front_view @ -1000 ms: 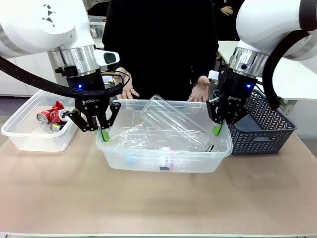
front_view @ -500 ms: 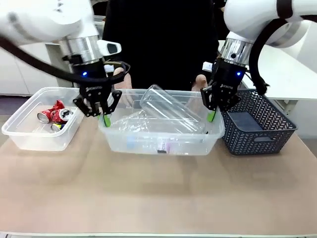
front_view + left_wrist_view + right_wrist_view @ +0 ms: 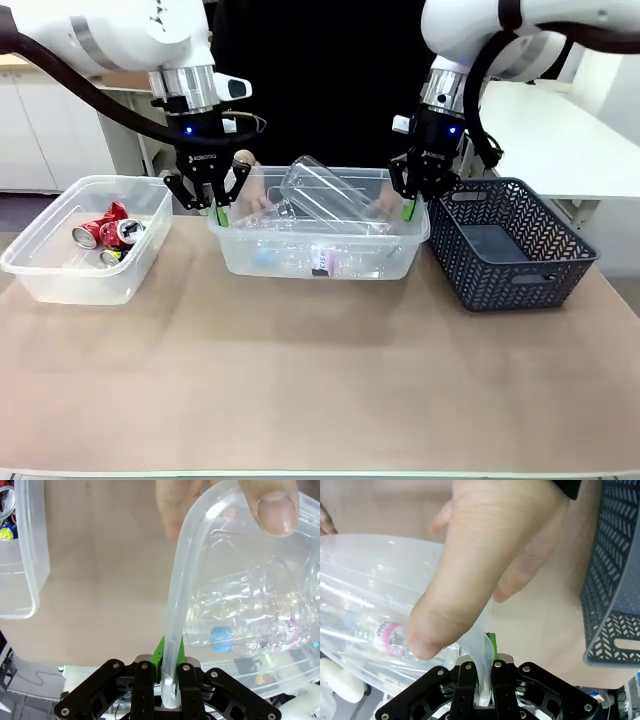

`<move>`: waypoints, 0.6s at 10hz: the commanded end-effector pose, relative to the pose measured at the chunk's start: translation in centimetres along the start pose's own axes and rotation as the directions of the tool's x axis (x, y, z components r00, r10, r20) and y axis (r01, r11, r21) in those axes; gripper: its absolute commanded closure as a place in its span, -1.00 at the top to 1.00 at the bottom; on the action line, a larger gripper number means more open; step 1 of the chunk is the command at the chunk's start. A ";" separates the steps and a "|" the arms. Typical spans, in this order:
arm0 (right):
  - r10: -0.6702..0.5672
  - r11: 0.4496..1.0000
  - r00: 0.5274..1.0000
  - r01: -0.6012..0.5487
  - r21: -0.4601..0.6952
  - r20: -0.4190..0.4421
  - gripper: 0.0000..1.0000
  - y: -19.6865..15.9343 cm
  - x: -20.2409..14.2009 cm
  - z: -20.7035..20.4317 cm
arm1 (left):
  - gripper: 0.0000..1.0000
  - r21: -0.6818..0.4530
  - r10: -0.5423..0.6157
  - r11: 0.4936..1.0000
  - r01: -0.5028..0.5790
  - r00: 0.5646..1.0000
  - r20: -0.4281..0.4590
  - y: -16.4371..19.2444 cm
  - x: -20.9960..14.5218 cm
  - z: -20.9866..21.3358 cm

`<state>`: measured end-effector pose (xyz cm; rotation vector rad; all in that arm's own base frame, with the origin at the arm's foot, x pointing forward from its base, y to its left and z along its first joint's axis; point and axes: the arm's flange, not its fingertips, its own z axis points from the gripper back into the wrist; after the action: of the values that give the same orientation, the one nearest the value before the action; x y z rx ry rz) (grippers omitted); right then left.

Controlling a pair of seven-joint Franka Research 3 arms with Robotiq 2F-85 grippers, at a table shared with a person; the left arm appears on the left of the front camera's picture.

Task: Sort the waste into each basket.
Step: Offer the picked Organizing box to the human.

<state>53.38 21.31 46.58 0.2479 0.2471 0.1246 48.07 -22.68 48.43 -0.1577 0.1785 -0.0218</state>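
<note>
Two grippers (image 3: 220,212) (image 3: 407,207) pinch bottle bin (image 3: 318,262) rim; two hands (image 3: 225,510) (image 3: 485,560) on it.

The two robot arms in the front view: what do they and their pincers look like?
Both arms are white, with rounded shells and a silver ring above the wrist. The left pincer and the right pincer are black, with green pads and a small blue light above each. Black cables run along both arms.

A person's hand (image 3: 470,575) covers part of the bottle bin (image 3: 365,580) in the right wrist view, hiding some of its rim. Bottle labels (image 3: 322,262) inside are too small to read. The lattice basket (image 3: 615,570) is cut off at the right wrist picture's right edge.
</note>
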 end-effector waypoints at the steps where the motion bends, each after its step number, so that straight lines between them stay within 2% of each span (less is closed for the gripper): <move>1: 0.003 1.000 1.000 -0.003 -0.001 0.003 -0.93 0.2 -0.4 0.2 | -0.87 0.006 -0.006 1.000 0.006 1.000 0.009 -0.1 -0.6 0.2; 6: 0.003 1.000 1.000 -0.003 -0.001 0.003 -0.93 0.2 -0.4 0.2 | -0.87 0.006 -0.006 1.000 0.006 1.000 0.009 -0.1 -0.6 0.2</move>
<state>53.48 21.20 46.45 0.2454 0.2449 0.1228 47.76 -23.04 48.74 -0.1569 0.1755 -0.0308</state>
